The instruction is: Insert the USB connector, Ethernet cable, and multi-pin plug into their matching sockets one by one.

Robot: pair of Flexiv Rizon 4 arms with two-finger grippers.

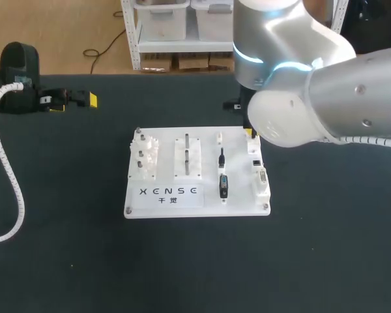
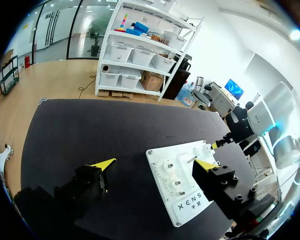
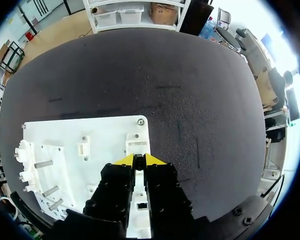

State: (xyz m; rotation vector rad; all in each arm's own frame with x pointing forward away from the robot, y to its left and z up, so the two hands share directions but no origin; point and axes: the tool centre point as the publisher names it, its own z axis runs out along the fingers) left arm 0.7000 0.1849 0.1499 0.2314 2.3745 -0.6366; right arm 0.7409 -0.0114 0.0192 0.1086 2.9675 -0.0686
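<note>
The white socket board (image 1: 166, 199) lies mid-table. A black USB connector (image 1: 223, 186) sits in the board's middle-right column, with a small black plug (image 1: 221, 156) just beyond it. White socket blocks (image 1: 259, 176) run along its right edge. My right gripper (image 3: 138, 160) hangs over the far right corner of the board (image 3: 110, 132). Its yellow tips are nearly shut just short of a white block (image 3: 137, 146), and I seem to have something small held between them. One yellow tip (image 1: 249, 133) peeks from under the right arm. My left gripper (image 2: 155, 164) stands open to the left of the board (image 2: 190, 205), also seen parked far left (image 1: 72, 99).
Gear-like pegs (image 1: 145, 156) and two upright pins (image 1: 187, 153) stand on the board's left and middle. The large right arm (image 1: 313, 85) covers the table's far right. Dark table cloth (image 1: 195, 261) surrounds the board.
</note>
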